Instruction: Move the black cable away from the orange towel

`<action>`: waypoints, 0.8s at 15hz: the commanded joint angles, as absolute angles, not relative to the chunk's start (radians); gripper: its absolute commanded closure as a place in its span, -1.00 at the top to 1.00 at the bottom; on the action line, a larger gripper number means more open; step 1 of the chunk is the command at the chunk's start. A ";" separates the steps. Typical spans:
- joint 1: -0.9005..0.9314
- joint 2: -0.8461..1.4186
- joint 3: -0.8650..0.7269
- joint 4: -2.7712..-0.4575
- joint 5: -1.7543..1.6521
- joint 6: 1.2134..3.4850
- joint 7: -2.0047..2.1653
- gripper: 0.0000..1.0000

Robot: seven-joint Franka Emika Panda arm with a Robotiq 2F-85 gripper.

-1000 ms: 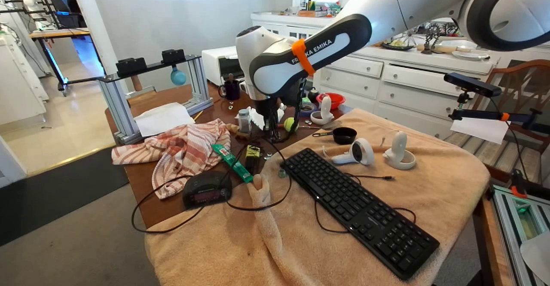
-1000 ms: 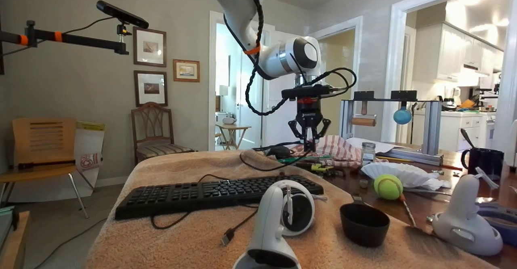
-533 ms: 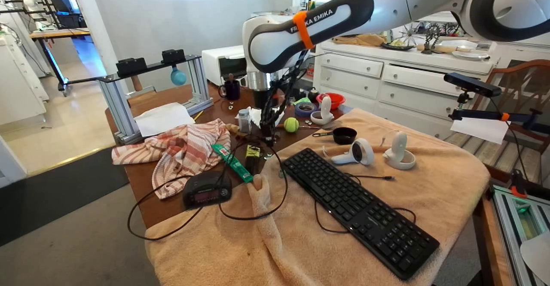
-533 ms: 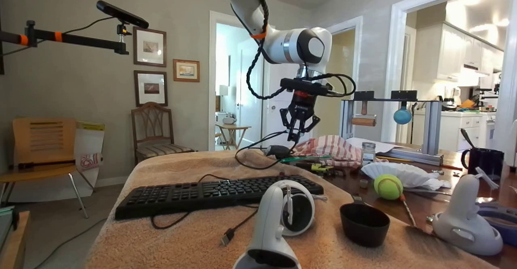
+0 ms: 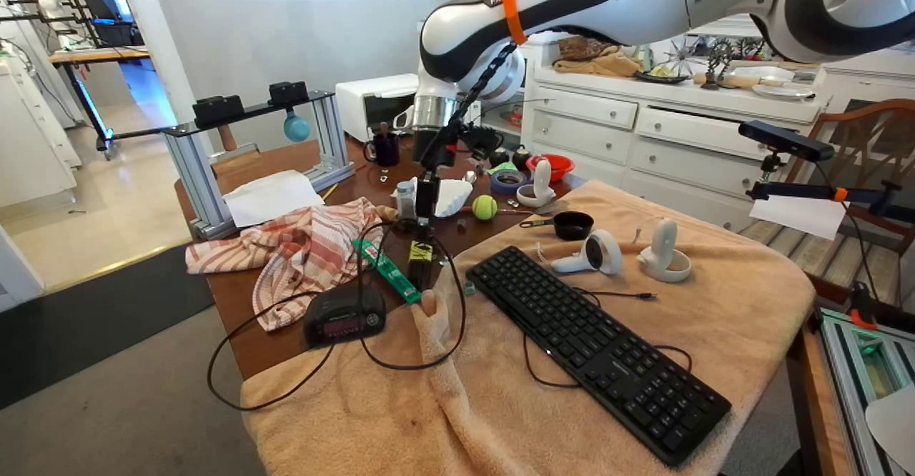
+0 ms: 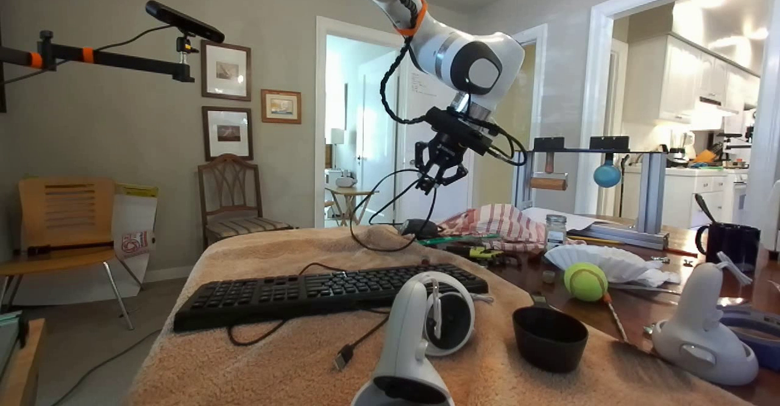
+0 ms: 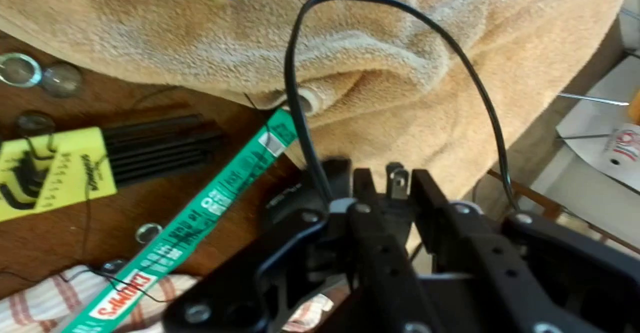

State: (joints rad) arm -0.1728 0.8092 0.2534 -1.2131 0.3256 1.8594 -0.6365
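Note:
The orange towel [image 5: 372,419] covers the near part of the table and shows also in an exterior view [image 6: 256,363] and the wrist view [image 7: 200,38]. My gripper, in both exterior views [image 5: 424,220] [image 6: 428,183] and the wrist view [image 7: 394,188], is shut on the plug [image 7: 398,182] of the black cable [image 7: 290,63]. Its metal prongs point out between the fingertips. The gripper is tilted and held above the table. The cable [image 5: 464,304] hangs in loops [image 6: 351,220] from the gripper. Part of it lies over the towel edge, near the black clock [image 5: 343,316].
A black keyboard [image 5: 600,351], white controllers [image 5: 665,251] and a small black pan [image 5: 573,226] lie on the towel. A green packet [image 5: 387,272], yellow hex-key set [image 5: 420,254], striped cloth [image 5: 307,240] and jar [image 5: 406,199] stand nearby. A metal frame [image 5: 332,133] rises behind.
My gripper has risen and tilted, with its fingertips swinging toward the clock side. The held cable has lifted with it, and its loops have shifted and hang higher.

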 commanded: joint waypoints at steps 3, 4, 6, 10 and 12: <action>-0.189 0.818 0.307 -1.245 0.483 1.892 -0.808 -0.89; -0.160 0.818 0.282 -1.254 0.456 1.933 -0.808 -0.89; -0.113 0.813 0.248 -1.285 0.408 2.053 -0.812 -0.89; -0.050 0.813 0.233 -1.349 0.358 2.368 -0.788 -0.89; -0.032 0.816 0.238 -1.371 0.341 2.528 -0.767 -0.89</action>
State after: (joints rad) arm -0.0638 0.8242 0.2479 -1.3251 0.3719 2.3434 -0.7979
